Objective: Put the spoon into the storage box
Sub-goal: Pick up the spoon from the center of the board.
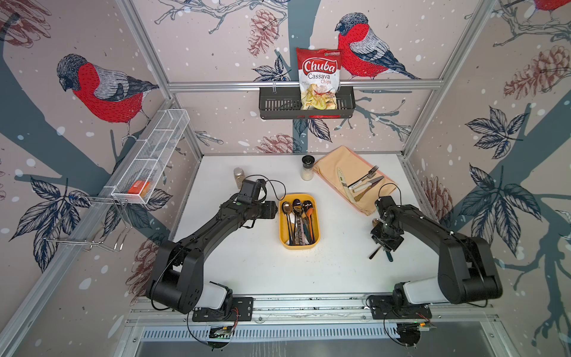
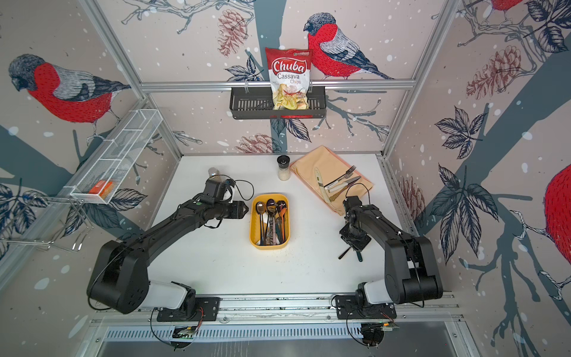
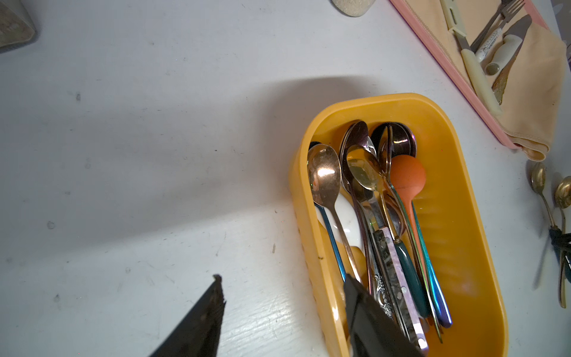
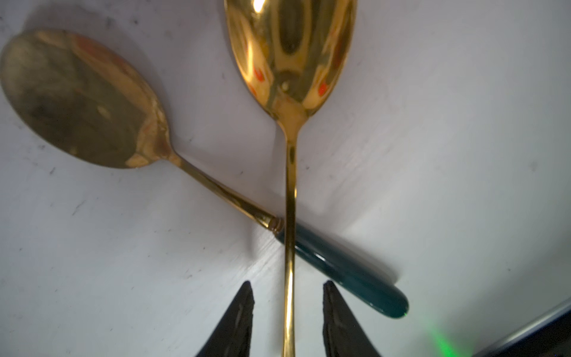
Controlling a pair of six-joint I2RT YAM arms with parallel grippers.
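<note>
— White tabletop under bird-print walls, with the yellow storage box at its middle. So why is the right gripper off on the box's right-arm side?
— Because the spoon to fetch lies there, outside the box. It's an all-gold spoon, and its thin handle crosses over a green-handled spoon just where the green grip begins
— Is it gripped?
— No. The two fingers stand apart, one on each side of the gold handle, with bare table showing in both gaps. I judge the straddle sits past the crossing so the pinch takes the upper spoon alone and leaves the green-handled one lying
— And the left gripper?
— Spread wide and empty, just beside the box's left-arm wall. It's probably waiting there so the box's right-arm side is free for the delivery
— Why do the spoons already in the box all point one way?
— The box looks barely longer than they are, so they fit only lengthwise, bowls at the box's far end. The gold one will likely need turning to that line before release, or it could bridge the rim
</note>
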